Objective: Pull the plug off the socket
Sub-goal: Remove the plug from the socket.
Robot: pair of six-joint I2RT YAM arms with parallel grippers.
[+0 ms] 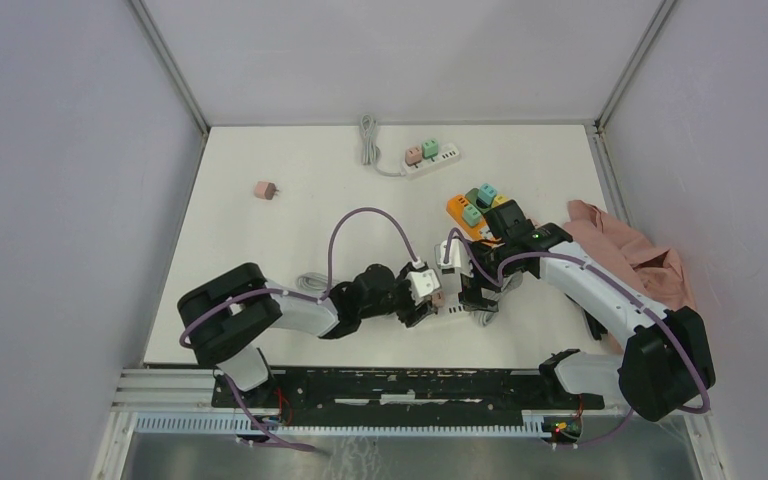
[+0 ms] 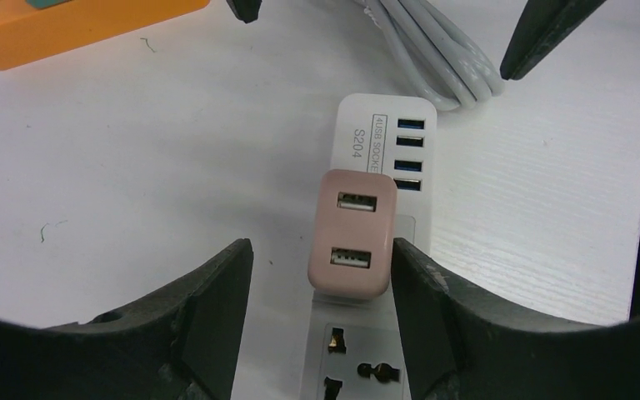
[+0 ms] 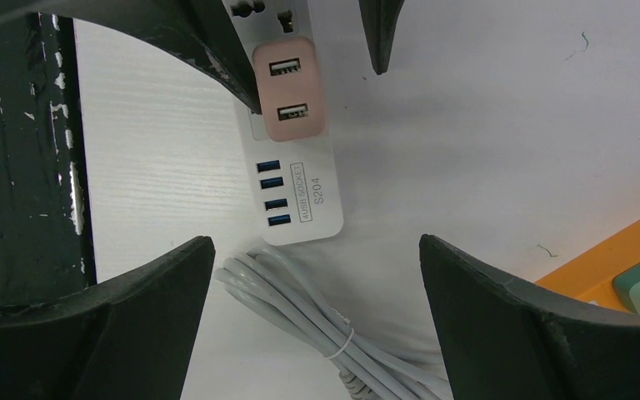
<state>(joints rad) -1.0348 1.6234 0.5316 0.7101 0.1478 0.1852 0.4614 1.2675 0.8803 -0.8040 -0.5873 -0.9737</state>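
Pink plug (image 2: 352, 237) sits seated in the white power strip (image 2: 383, 137), mid-table betw. the arms, so nothing's pulled yet. Left gripper (image 2: 323, 254) straddles it, jaws apart, one finger touching its side. Right gripper (image 3: 317, 246) gapes wide over the strip's USB end, holding nothing. Strip label: "4USB SOCKET", "S204".

Pink cloth (image 1: 640, 255) lies near orange power strip (image 1: 457, 210).

Plain pale grey walls (image 1: 50, 150) boxed in a white table (image 1: 260, 260), metal framing (image 1: 170, 65) ran up the corners, lighting was flat and even.
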